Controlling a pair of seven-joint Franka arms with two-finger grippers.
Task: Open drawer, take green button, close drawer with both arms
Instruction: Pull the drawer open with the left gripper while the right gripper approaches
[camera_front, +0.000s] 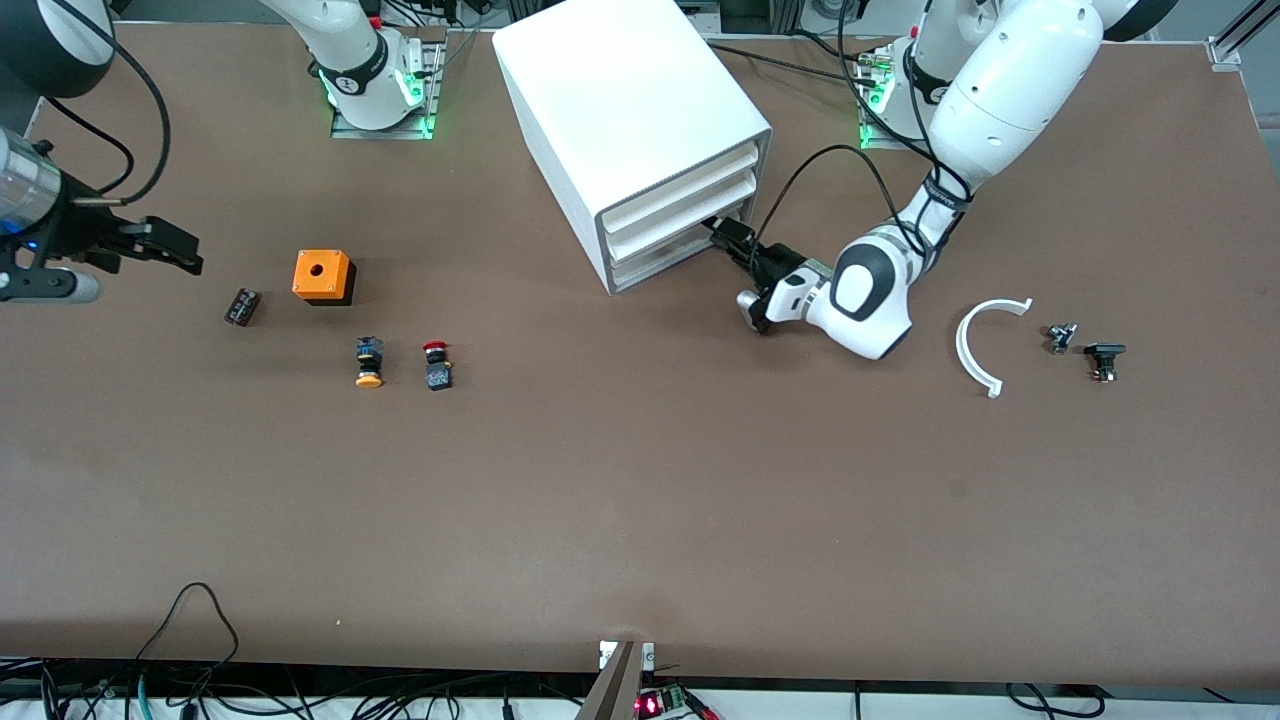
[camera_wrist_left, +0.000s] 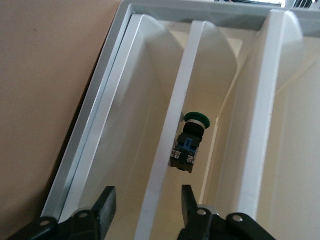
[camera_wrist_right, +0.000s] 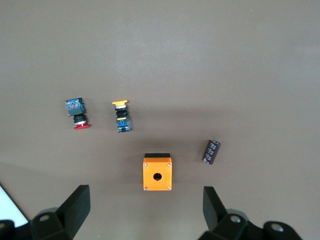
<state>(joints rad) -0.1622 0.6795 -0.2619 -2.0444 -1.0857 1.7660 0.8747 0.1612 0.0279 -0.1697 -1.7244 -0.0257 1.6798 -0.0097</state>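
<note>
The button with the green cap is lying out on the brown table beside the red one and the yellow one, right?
Not quite. The button with the green cap lies inside the white cabinet, as the left wrist view shows, with the left tool open in front of it. The red-capped button and the yellow-capped button lie on the table, side by side.

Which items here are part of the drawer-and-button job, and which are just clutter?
Job:
drawer
green button, in the drawer
left tool, open at the drawer front
right tool, open, moving

Clutter:
orange box
red button
yellow button
capacitor
white arc
</note>
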